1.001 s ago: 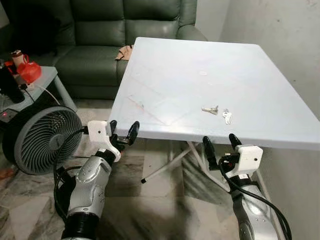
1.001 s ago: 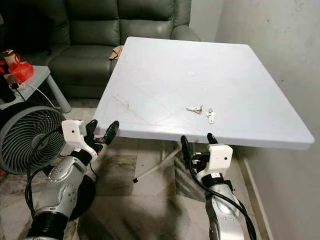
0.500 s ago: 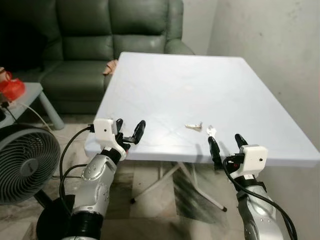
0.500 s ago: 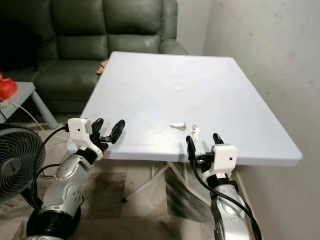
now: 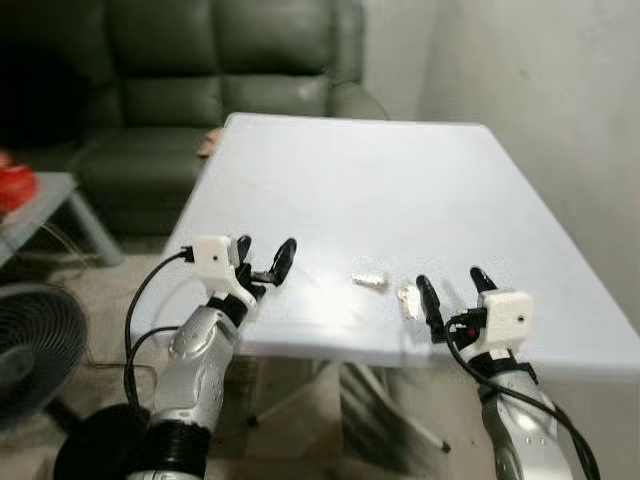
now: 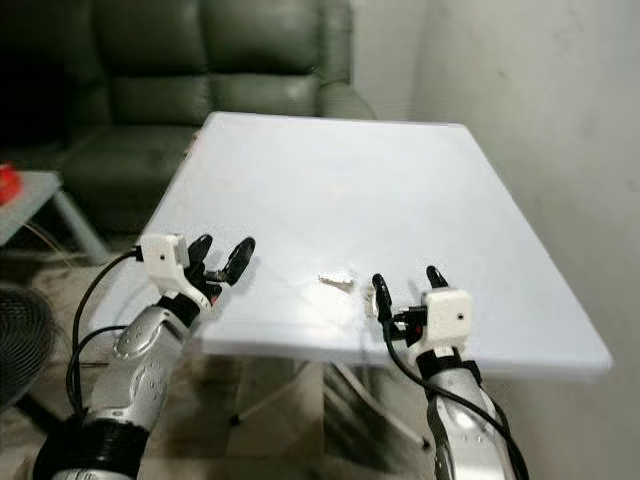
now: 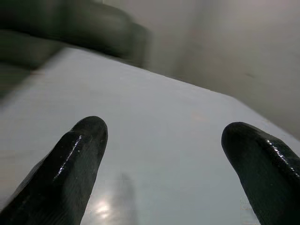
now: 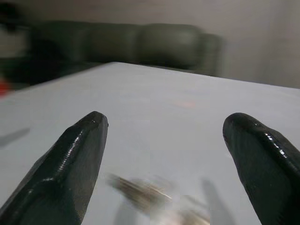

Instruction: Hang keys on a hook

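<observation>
Lying on the smooth white table [image 5: 400, 180] near its front edge: two small metal keys [image 5: 408, 299]. Right gripper [image 5: 452, 292], fingers spread wide and empty, hovers just beside them. Left gripper [image 6: 220, 261], likewise spread and empty, hovers over the table's left edge. Right wrist view: blurred keys beyond glossy black fingers [image 8: 70, 168].

Home living room: green sofa [image 5: 200, 90], white folding table [image 5: 380, 180], floor fan [image 5: 30, 340].

No text, label, brand, number or sign can be read anywhere in these pictures; the views are blurred and the surfaces in them carry no legible marking.
</observation>
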Robot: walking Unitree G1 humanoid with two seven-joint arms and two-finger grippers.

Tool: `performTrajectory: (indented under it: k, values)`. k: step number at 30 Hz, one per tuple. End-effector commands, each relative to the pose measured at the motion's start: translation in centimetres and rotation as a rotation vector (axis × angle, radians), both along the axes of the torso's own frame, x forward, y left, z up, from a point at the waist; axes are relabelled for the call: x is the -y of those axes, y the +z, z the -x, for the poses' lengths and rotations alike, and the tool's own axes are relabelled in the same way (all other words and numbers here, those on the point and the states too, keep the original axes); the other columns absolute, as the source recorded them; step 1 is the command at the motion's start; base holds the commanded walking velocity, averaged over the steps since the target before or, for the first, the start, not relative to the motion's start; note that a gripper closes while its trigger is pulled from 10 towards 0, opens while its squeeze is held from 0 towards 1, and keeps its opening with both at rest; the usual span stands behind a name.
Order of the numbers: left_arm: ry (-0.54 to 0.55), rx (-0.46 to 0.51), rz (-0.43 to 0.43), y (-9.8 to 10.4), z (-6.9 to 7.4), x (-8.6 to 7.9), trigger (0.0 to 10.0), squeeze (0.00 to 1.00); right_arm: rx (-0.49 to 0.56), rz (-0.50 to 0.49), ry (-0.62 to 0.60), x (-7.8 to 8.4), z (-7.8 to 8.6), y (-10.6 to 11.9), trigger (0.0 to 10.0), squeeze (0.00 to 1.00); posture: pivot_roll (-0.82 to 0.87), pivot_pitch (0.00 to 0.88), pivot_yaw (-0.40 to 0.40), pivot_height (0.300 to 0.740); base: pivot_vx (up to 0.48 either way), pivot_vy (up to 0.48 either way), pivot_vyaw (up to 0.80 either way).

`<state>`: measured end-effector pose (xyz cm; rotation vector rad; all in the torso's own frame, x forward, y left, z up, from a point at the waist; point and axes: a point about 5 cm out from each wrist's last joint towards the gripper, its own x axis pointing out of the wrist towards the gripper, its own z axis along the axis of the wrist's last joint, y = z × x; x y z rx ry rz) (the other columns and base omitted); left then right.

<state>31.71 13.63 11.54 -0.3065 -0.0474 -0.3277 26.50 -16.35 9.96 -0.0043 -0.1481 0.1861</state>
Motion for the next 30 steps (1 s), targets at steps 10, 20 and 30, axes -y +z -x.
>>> performTrajectory:
  k: [10, 20, 30]
  values:
    - [0.023, -0.008, -0.010, -0.2, 0.1, -0.1, 10.0, 0.00, -0.012, 0.015, 0.000, -0.5, -0.4, 0.2, 10.0, 0.00, -0.02, 0.000, -0.011, 0.732, 0.000, 0.000, 0.00]
    - [0.003, -0.008, -0.036, -0.6, 0.6, 0.4, 10.0, 0.00, -0.122, 0.042, -0.060, -0.9, -1.0, -0.6, 10.0, 0.00, -0.02, 0.000, -0.021, 0.732, 0.000, 0.000, 0.00]
    - [-0.070, 0.007, -0.085, -0.8, 1.3, 1.4, 10.0, 0.00, -0.201, 0.096, -0.138, -1.2, -1.8, -0.9, 10.0, 0.00, 0.00, 0.000, -0.039, 0.732, 0.000, 0.000, 0.00]
